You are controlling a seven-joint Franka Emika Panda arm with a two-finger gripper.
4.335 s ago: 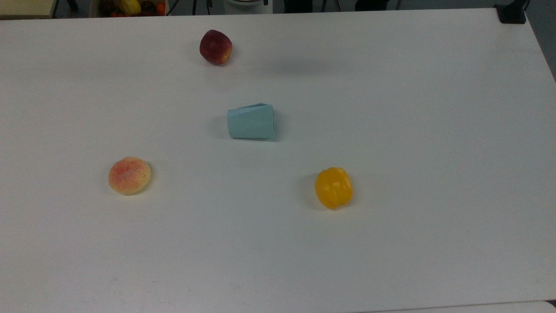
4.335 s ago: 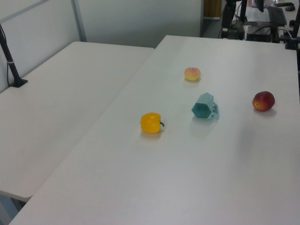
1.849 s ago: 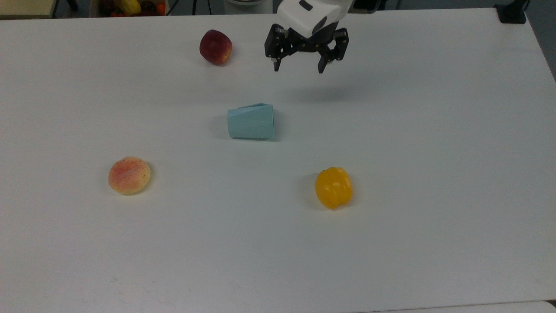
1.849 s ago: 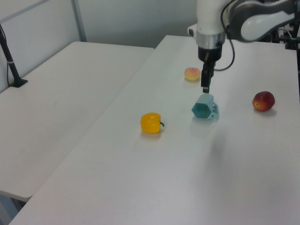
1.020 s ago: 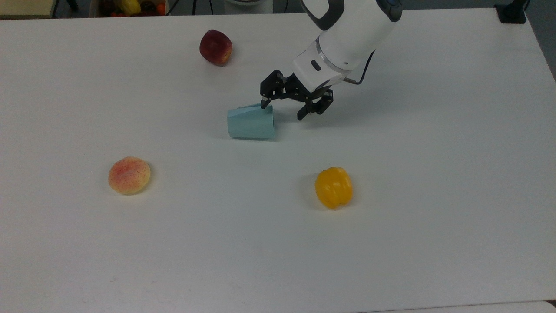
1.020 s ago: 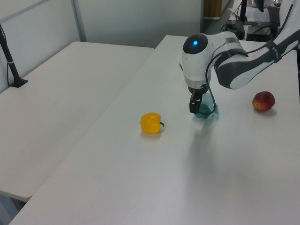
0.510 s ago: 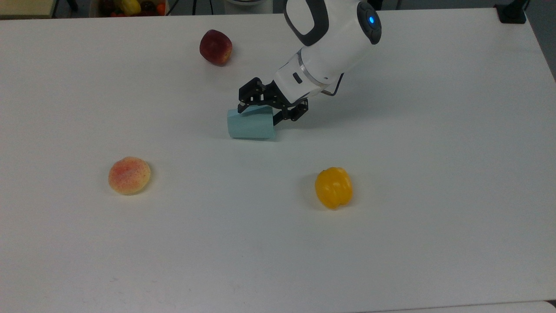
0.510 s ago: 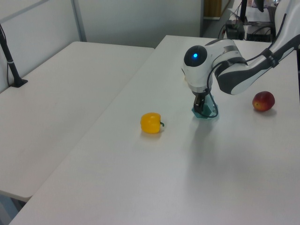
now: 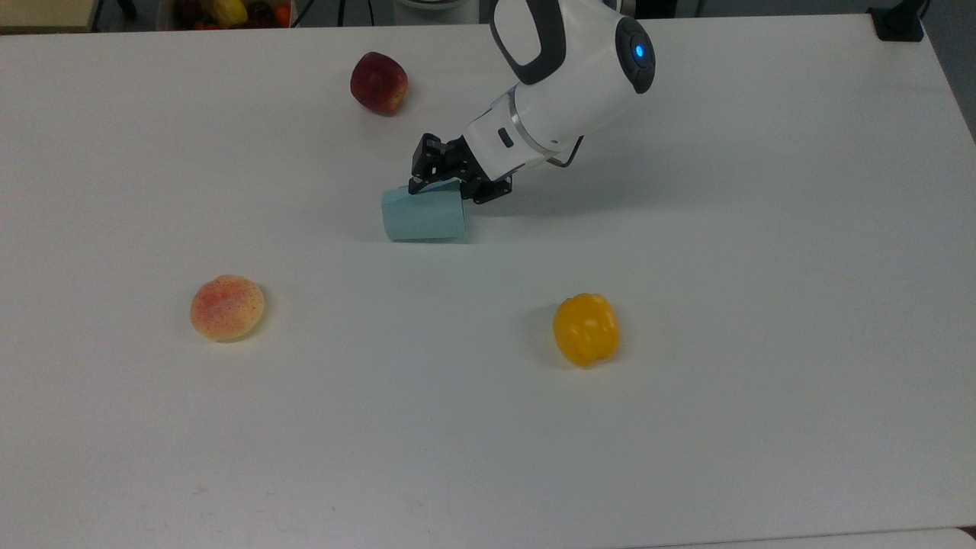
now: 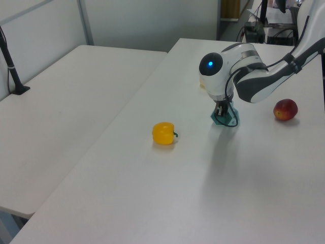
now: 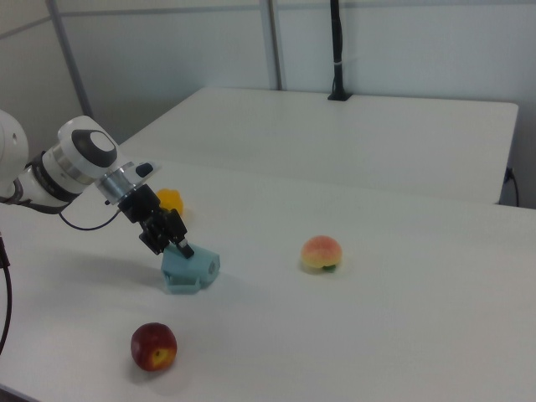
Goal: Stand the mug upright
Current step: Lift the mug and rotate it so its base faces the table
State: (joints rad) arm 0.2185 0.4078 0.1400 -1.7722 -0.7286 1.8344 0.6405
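The mug (image 9: 419,219) is a pale blue-green faceted cup lying on its side near the middle of the white table (image 9: 686,381), wide end toward the top view's right. My gripper (image 9: 444,194) comes down at a slant from the top view's upper right and sits against the mug's upper right end. In the left view the gripper (image 10: 220,116) is in front of the mug (image 10: 229,119) and hides part of it. In the right view the gripper (image 11: 170,245) rests on top of the mug (image 11: 194,272).
A dark red fruit (image 9: 379,82) lies behind the mug, a pale peach (image 9: 226,307) at the top view's lower left, and a yellow pepper (image 9: 585,329) at its lower right. A second table (image 10: 61,101) adjoins in the left view.
My arm came in from the table's far side, dropped to the mug's wide end and tilted. In the last half second the mug slid a little toward the top view's left.
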